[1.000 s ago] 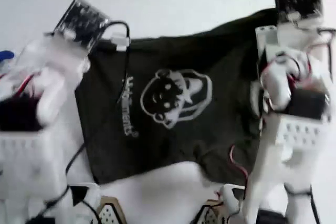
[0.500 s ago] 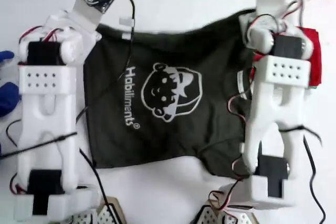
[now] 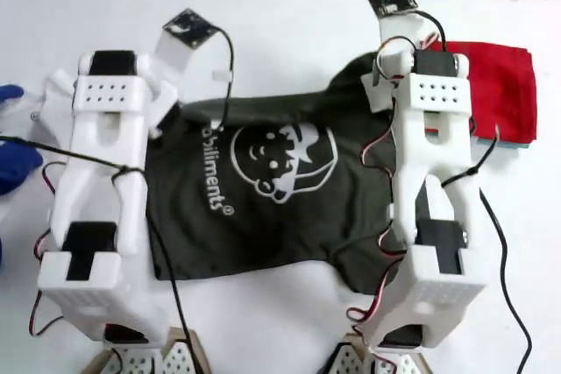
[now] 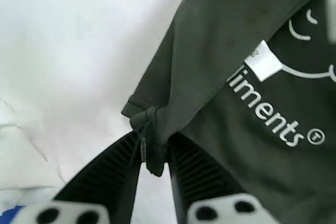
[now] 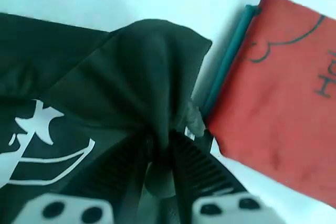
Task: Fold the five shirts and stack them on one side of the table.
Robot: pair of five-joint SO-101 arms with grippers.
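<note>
spread mid-frame on the table (image 3: 280, 15): dark shirt (image 3: 263, 208), print up. pinched tight at its upper left by the left gripper (image 4: 153, 153), at its upper right by the right gripper (image 5: 160, 156). just right of it, folded red shirt (image 3: 504, 85).

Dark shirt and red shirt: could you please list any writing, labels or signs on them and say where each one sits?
dark shirt: a white word runs beside the white cartoon face. The folded-over edge covers its start, so it cannot be read whole.
white tag on the dark shirt: a small mark, too small to read.
red shirt: dark lettering is cut off at the picture's edge and cannot be read.
</note>
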